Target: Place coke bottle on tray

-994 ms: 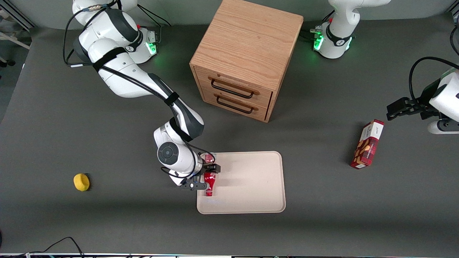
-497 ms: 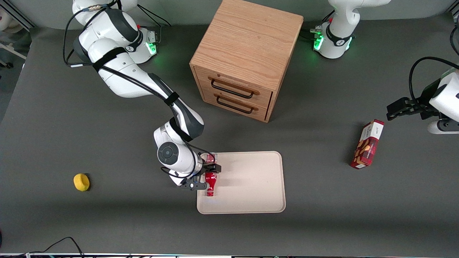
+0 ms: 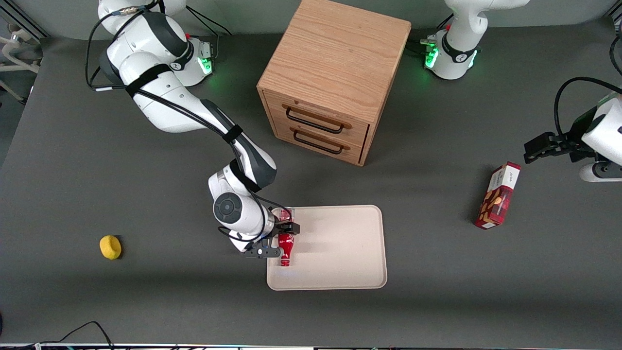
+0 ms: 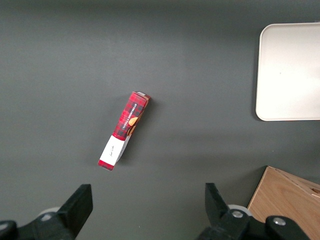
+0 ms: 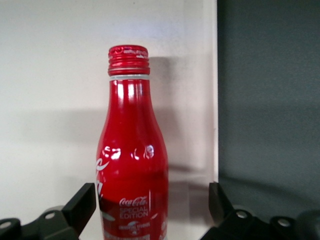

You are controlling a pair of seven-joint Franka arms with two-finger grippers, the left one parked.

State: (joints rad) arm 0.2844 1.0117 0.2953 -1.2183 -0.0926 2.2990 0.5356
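The coke bottle [image 3: 285,250], slim and red with a red cap, lies on the cream-beige tray [image 3: 340,243], close to the tray's edge at the working arm's end, its cap toward the front camera. My right gripper [image 3: 278,240] is open and straddles the bottle's lower body. In the right wrist view the bottle [image 5: 131,165] lies between the two black fingers [image 5: 82,205] of the gripper [image 5: 150,205]. There is a clear gap on one side, and the tray [image 5: 50,75] lies under it. The tray also shows in the left wrist view [image 4: 290,70].
A wooden two-drawer cabinet [image 3: 330,82] stands farther from the front camera than the tray. A red and white snack box [image 3: 498,197] lies toward the parked arm's end and also shows in the left wrist view [image 4: 122,131]. A yellow object [image 3: 110,247] lies toward the working arm's end.
The bottle's neck has shifted very slightly toward the tray's middle. The arm and gripper have hardly moved.
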